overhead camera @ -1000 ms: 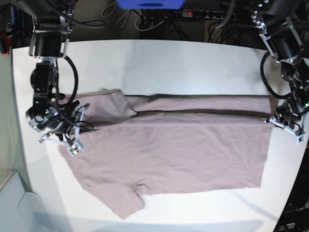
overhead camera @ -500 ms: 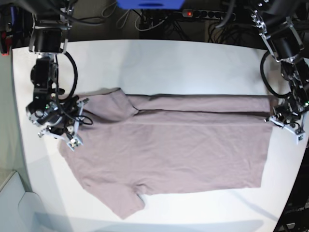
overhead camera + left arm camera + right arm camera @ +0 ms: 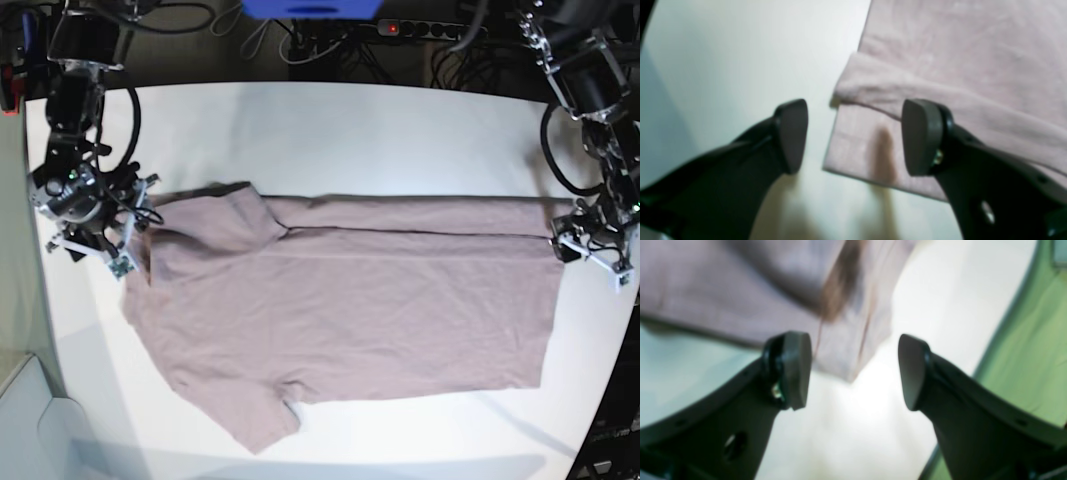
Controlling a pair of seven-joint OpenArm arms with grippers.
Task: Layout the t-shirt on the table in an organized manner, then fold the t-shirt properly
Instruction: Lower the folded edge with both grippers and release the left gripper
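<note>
So the t-shirt (image 3: pixel 350 320) is lying spread out on the white table (image 3: pixel 400 130), collar end toward the base view's left and hem toward its right. The far long edge is folded in over the body, so there's a straight doubled strip running along the top, and 1 sleeve sticks out at the near-left corner.

Biggest change vs the earlier frames: the right gripper (image 3: pixel 118 250) has pulled off the cloth. 1 second back it sat low over the shirt's left edge near the collar, half a second ago it had already lifted a bit, and now it's up and further toward the table's left edge, just beside the shirt instead of over it. In its wrist view the right gripper (image 3: pixel 853 370) has its jaws spread wide with nothing between them, just a blurry corner of pink fabric beyond them and bare table below.

The left gripper (image 3: pixel 590 255) has barely moved, maybe shifted up a touch, and it's parked at the hem corner on the base view's right. From the wrist view the left gripper (image 3: pixel 853 136) jaws are also wide apart and empty, with the folded hem corner of the t-shirt (image 3: pixel 940 66) lying flat between and past them. The shirt's folded edge has settled at both ends across the frames
</note>
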